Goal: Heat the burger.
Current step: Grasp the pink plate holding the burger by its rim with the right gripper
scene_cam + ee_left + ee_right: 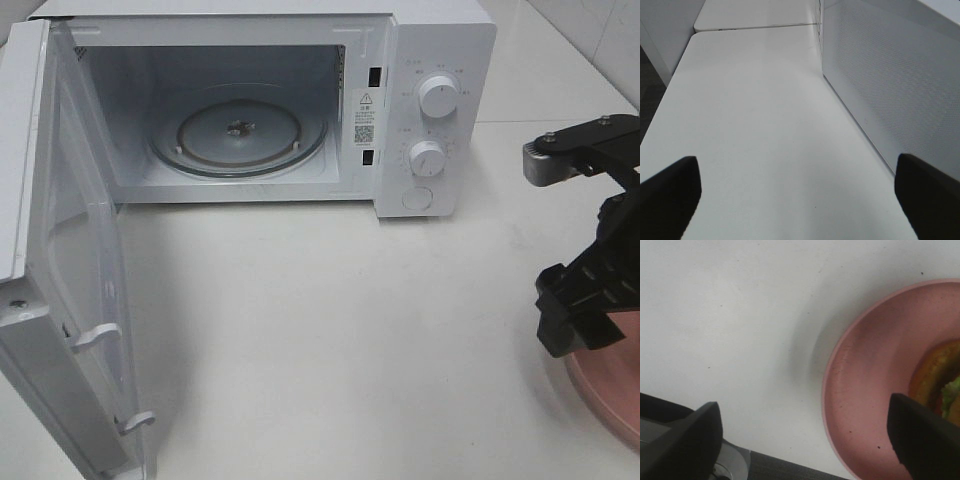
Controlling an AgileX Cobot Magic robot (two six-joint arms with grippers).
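The burger [942, 385] lies on a round pink plate [865, 390] and shows only at the edge of the right wrist view: brown bun, a bit of green lettuce. My right gripper [805, 440] is open above the plate's rim, one finger [925, 440] over the plate by the burger, the other over the bare table. In the high view this gripper [580, 310] hangs over the plate [610, 400] at the far right and hides the burger. My left gripper [800, 200] is open over the bare table, holding nothing.
A white microwave [430, 60] stands at the back with its door [60, 300] swung wide open to the left and a glass turntable [240, 130] inside. The door's meshed panel [890, 75] rises beside the left gripper. White table [330, 330] lies between microwave and plate.
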